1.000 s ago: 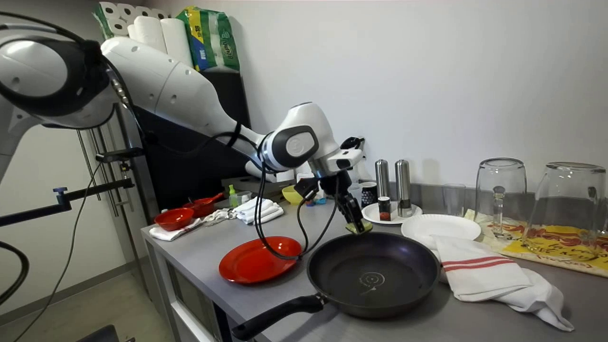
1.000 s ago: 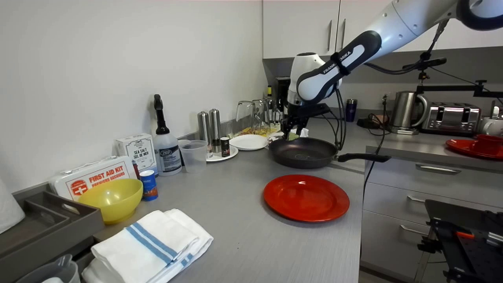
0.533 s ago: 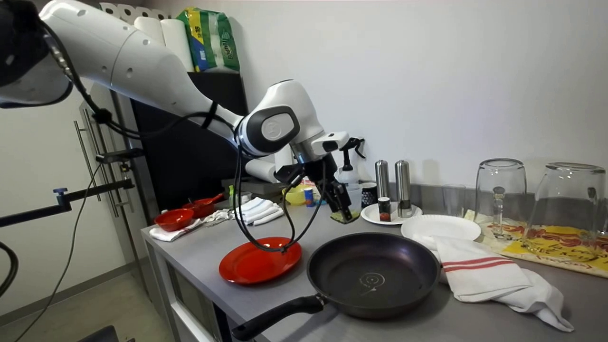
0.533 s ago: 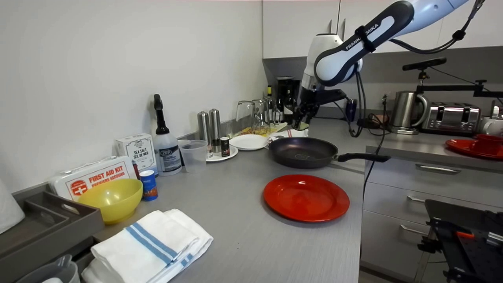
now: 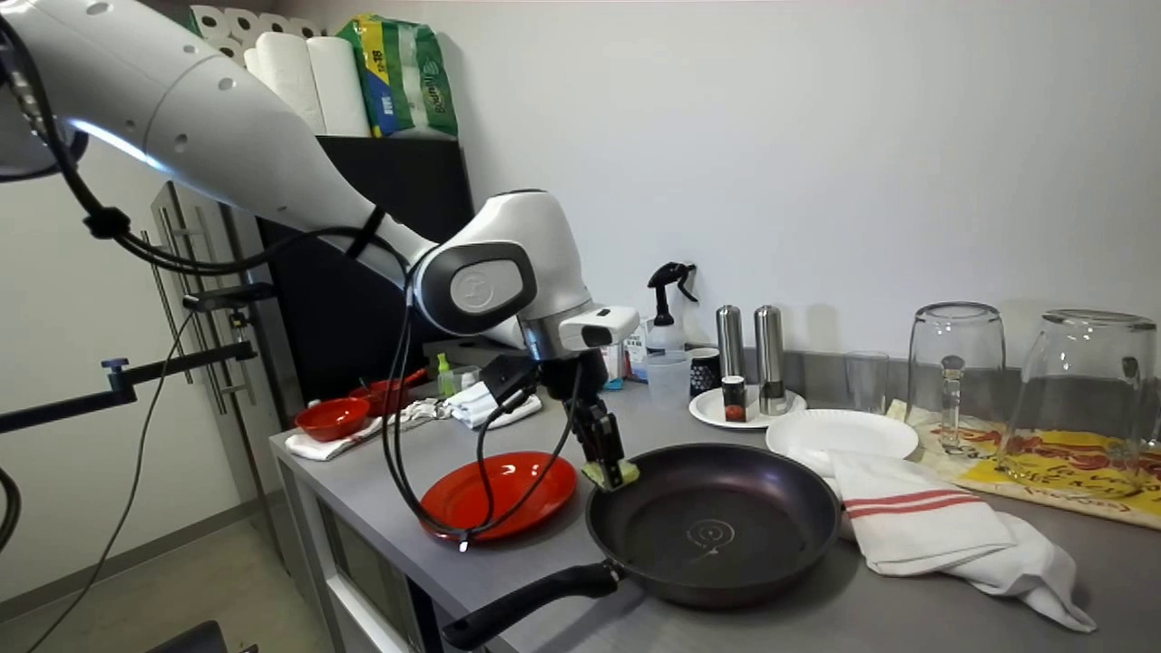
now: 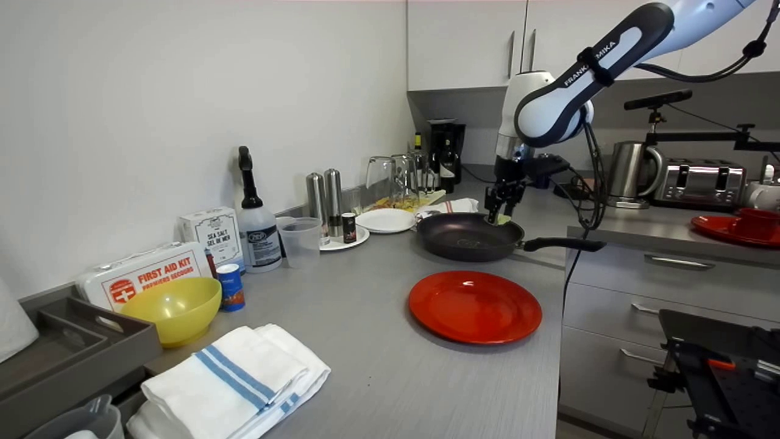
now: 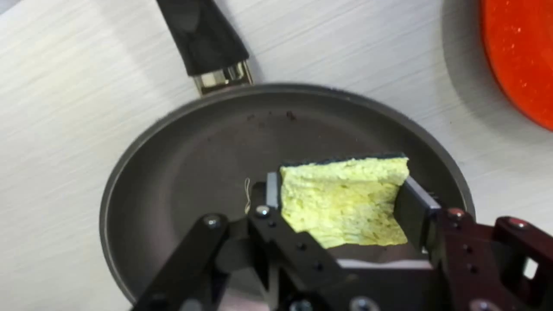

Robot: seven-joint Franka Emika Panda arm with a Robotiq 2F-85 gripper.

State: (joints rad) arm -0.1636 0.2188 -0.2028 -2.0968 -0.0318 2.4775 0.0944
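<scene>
The sponge (image 7: 343, 203) my fingers (image 7: 411, 209) grip has dropped toward the pan (image 5: 726, 544), lower middle of an exterior view; I'd keep it level.

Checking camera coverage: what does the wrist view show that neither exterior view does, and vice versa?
Wrist only: dark specks inside the frying pan, near its handle.
Exterior only: the Franka arm, a spray bottle and two steel mills.
All three: the gripper holding a yellow sponge, the frying pan, and the red plate, cropped in the wrist view.
</scene>
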